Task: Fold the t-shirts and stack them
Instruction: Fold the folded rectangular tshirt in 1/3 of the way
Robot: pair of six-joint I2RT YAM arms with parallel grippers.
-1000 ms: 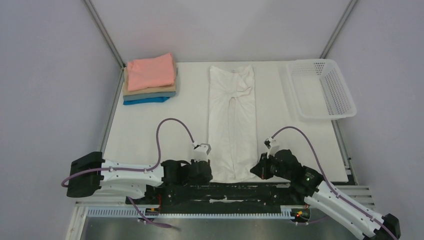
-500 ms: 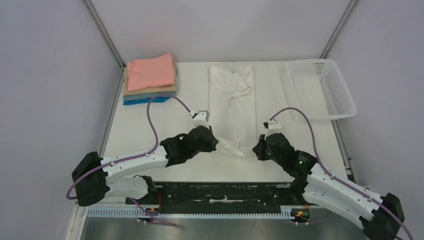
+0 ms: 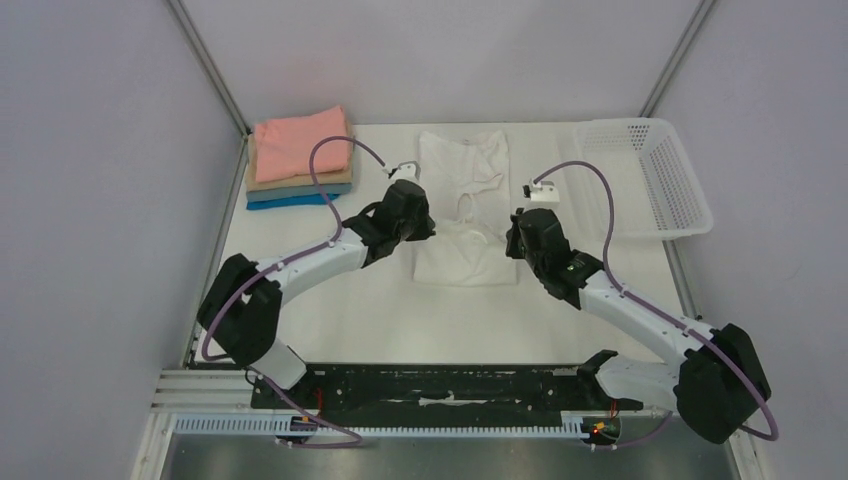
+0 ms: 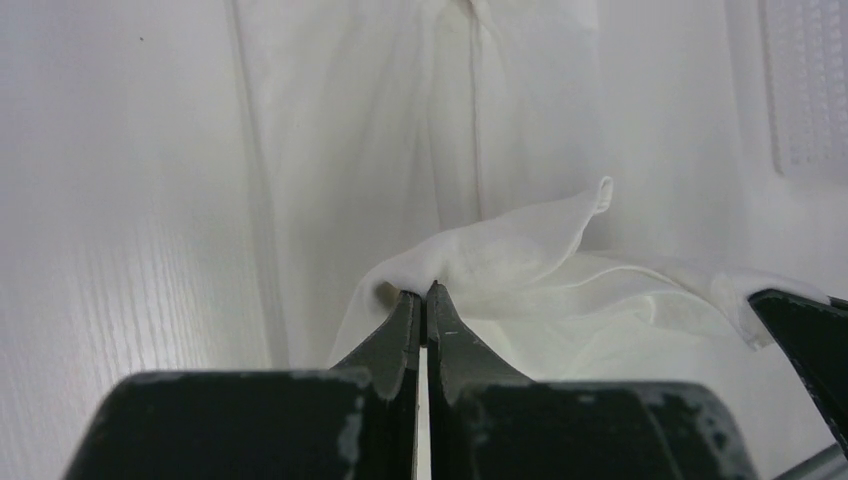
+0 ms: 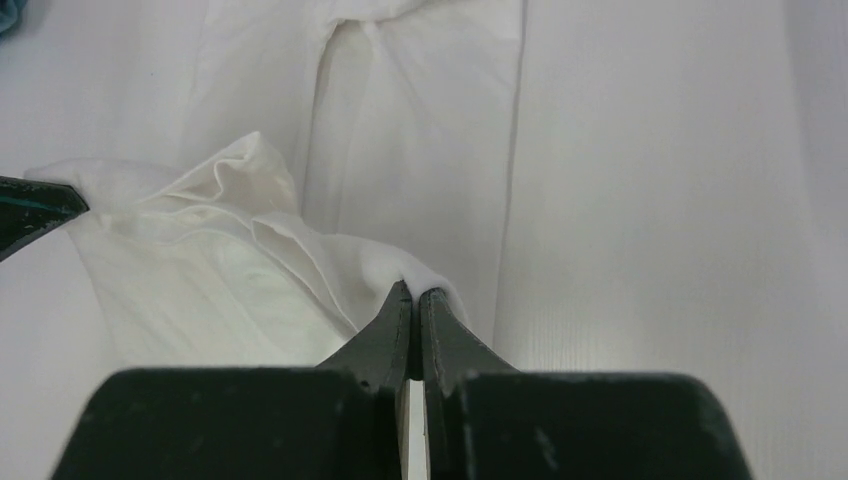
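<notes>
Since a second ago both my arms have reached forward from the near table edge, carrying the near hem of the white t-shirt (image 3: 462, 190) toward its collar, so the cloth is now doubled over on itself. Nearest to me is bare table (image 3: 330, 310). Past that, left gripper (image 3: 420, 233) sits at the left edge of the fold and right gripper (image 3: 513, 240) at the right edge, level with each other and the shirt between them. In the left wrist view the left gripper (image 4: 423, 293) has its fingers pressed together on a thin bunched fold of the white t-shirt (image 4: 500, 250). In the right wrist view the right gripper (image 5: 415, 290) is likewise pinched tight on a raised ridge of the white t-shirt (image 5: 420, 120). The lifted layer is puffy and wrinkled over the flat layer below. The collar end lies flat further back. At the far left is a stack: salmon pink shirt (image 3: 300, 142) on top, then tan shirt (image 3: 300, 181), grey-blue shirt (image 3: 300, 190) and bright blue shirt (image 3: 290, 201) at the bottom. At the far right is the mesh basket (image 3: 690, 205).
</notes>
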